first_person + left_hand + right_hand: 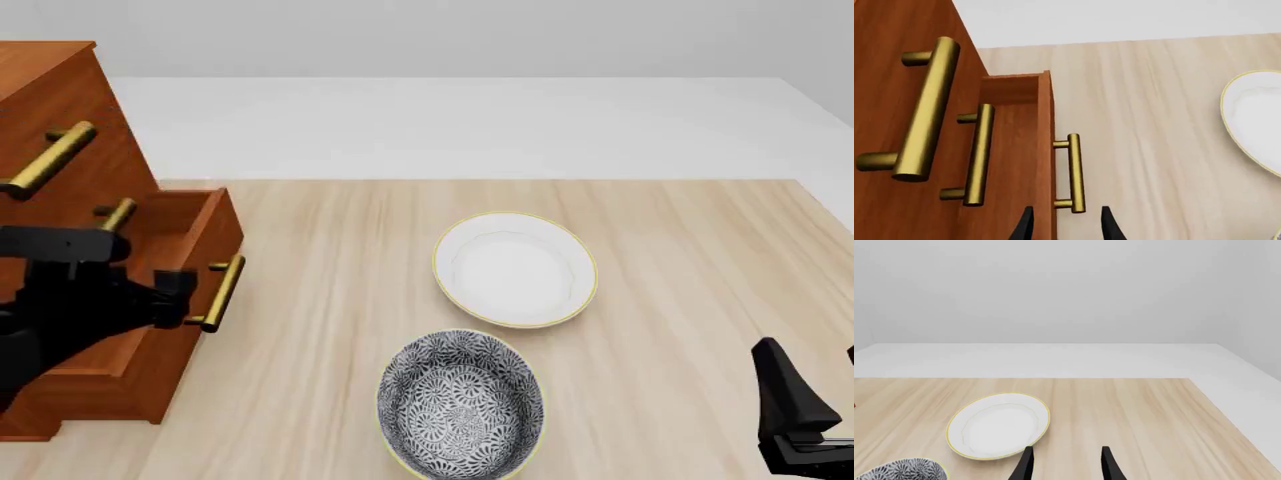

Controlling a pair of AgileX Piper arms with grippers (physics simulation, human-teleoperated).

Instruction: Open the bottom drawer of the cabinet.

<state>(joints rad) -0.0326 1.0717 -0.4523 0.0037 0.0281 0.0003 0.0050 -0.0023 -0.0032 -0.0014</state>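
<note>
The bottom drawer [180, 250] of the cabinet [60, 110] stands part-way pulled out at the nine o'clock edge of the table [667, 250], its front clear of the two drawers above it. We judge it a stiff, fairly heavy wooden box that will slide straight on its runners, not lift or tip. The place to hold it is the brass bar handle [1075, 172] on its front. That bar looks smooth and hard, so we expect a grip across its middle, with a level pull, to serve best.

In the left wrist view, the left gripper [1064, 225] has its fingertips spread to either side of the handle's near end. The bar lies in the gap between them, but we cannot tell whether the pads touch it. Seen from the front, the left arm [80, 300] reaches in low from eight o'clock and crosses the cabinet's face, so it hides much of the drawer's inside.

Out from the cabinet, a white bowl [515, 270] with a gold rim sits near the centre of the table. A dark patterned bowl [462, 402] lies just toward six o'clock of it.

The right gripper [1064, 465] rests well apart at five o'clock, its fingers spread over bare wood and holding nothing.
</note>
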